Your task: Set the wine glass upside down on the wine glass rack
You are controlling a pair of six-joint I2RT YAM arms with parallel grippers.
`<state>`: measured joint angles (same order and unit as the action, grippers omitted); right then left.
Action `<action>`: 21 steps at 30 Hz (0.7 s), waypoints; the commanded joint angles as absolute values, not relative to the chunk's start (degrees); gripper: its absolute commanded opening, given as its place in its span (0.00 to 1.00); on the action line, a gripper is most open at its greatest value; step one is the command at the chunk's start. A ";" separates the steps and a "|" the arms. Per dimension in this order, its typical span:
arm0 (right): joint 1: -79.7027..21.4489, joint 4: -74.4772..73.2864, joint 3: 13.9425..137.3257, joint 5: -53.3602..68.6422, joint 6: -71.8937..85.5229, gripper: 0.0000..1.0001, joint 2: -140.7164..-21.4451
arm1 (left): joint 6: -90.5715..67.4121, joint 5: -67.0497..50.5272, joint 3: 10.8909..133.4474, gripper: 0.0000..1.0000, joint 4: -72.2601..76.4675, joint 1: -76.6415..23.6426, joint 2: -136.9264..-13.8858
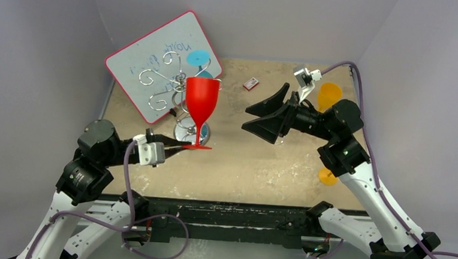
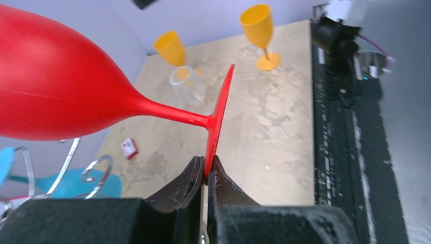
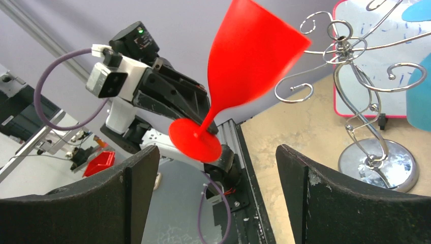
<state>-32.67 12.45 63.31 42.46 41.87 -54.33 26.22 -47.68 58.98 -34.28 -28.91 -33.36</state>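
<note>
Our left gripper (image 2: 206, 170) pinches the red wine glass (image 1: 202, 101) by the rim of its foot.
We hold the glass tipped well over in the air just in front of the wine glass rack (image 3: 396, 162); our right gripper (image 1: 248, 118) gapes wide and empty, apart from the rack, facing the glass. The pick-up looks done; inverting and hanging it remain.

overhead looks down; close wrist views share the wine glass (image 2: 66, 86)

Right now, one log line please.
left gripper: shut on wine glass foot | right gripper: open, apart | wine glass: tipped well over, not on rack
</note>
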 commanded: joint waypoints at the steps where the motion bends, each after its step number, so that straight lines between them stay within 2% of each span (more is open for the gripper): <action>1: -32.67 11.45 64.73 40.26 38.65 0.87 -52.75 | 16.33 -36.98 61.10 0.00 -19.43 -28.83 -33.27; 6: -32.61 11.14 63.63 39.95 38.20 0.88 -51.28 | 10.75 -23.45 64.45 0.00 -14.83 -28.83 -35.52; 12: -32.65 9.81 62.72 39.95 37.53 0.88 -50.52 | 5.94 -7.79 75.02 0.00 -17.83 -28.83 -44.28; 18: -32.69 8.40 62.47 38.81 35.86 0.89 -49.13 | -0.23 4.40 82.43 0.00 -18.18 -28.82 -51.73; 21: -32.66 8.18 61.66 38.98 35.65 0.89 -48.47 | -2.60 5.74 85.46 0.00 -18.97 -28.83 -55.41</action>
<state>-32.67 7.29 62.24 39.83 37.43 -50.26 3.46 -2.26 80.58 -20.49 -28.91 -51.79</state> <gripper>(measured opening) 0.886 0.026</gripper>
